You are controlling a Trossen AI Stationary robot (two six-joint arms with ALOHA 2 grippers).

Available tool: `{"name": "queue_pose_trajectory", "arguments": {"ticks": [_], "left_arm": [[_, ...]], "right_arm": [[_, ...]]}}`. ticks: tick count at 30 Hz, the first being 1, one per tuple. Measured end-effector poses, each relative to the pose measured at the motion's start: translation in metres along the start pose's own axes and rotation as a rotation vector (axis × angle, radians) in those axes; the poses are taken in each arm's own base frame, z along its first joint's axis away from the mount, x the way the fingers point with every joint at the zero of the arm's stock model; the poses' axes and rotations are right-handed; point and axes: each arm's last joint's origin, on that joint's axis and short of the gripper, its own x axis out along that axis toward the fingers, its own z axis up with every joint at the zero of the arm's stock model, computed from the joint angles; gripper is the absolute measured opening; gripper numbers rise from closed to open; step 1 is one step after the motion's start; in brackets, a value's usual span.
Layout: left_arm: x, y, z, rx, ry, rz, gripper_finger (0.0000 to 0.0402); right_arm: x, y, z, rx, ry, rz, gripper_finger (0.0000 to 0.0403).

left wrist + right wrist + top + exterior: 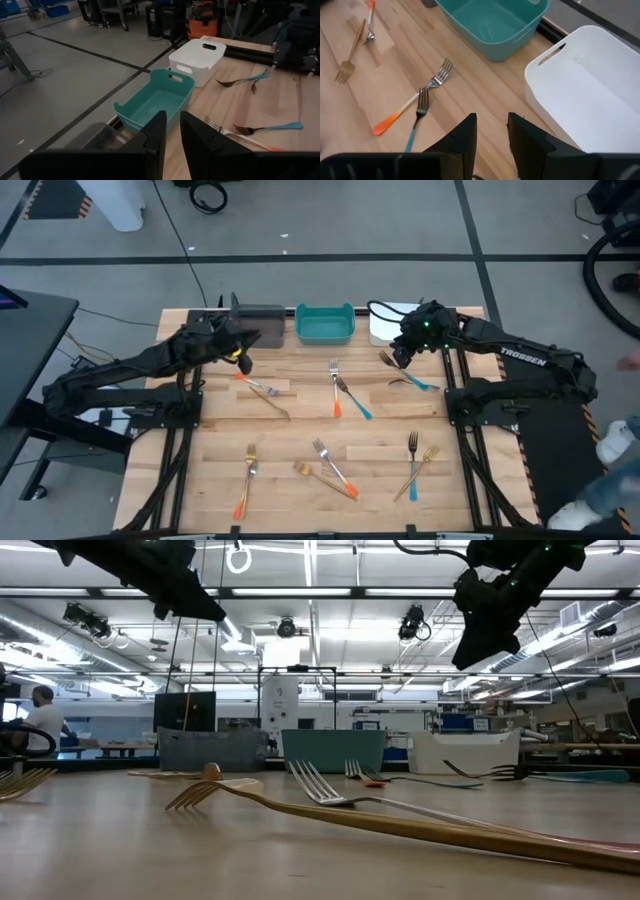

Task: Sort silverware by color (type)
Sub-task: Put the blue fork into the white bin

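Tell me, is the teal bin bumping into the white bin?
Apart. In the right wrist view, bare wooden table shows between the teal bin and the white bin; in the left wrist view the teal bin only overlaps the white one from that angle.

One camera is looking straight down on the whole table. Another is sitting at tabletop level, peering across a gold fork lying very close. Each wrist camera is looking past its own fingers: ahead of both pairs are lying the teal bin and white bin, shared with the overhead view.
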Motion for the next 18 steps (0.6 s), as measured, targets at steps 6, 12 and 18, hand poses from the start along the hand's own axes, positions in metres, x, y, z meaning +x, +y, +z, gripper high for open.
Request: {"name": "queue_pose_trajectory", "arguments": {"ticks": [6,12,18], "left_arm": [[0.002,-0.001,0.006,-0.014,-0.056,-0.001,0.0064],[0.001,0.000,0.012,-0.030,-0.117,-0.001,0.0064],[0.001,0.000,0.013,-0.034,-0.131,-0.002,0.0064]], "right_arm": [[0.000,-0.002,0.000,-0.013,-0.004,-0.053,0.0122],[-0.001,-0.004,-0.009,-0.061,0.084,-0.084,0.0143],[-0.002,-0.007,-0.016,-0.077,0.156,-0.135,0.0151]]}}
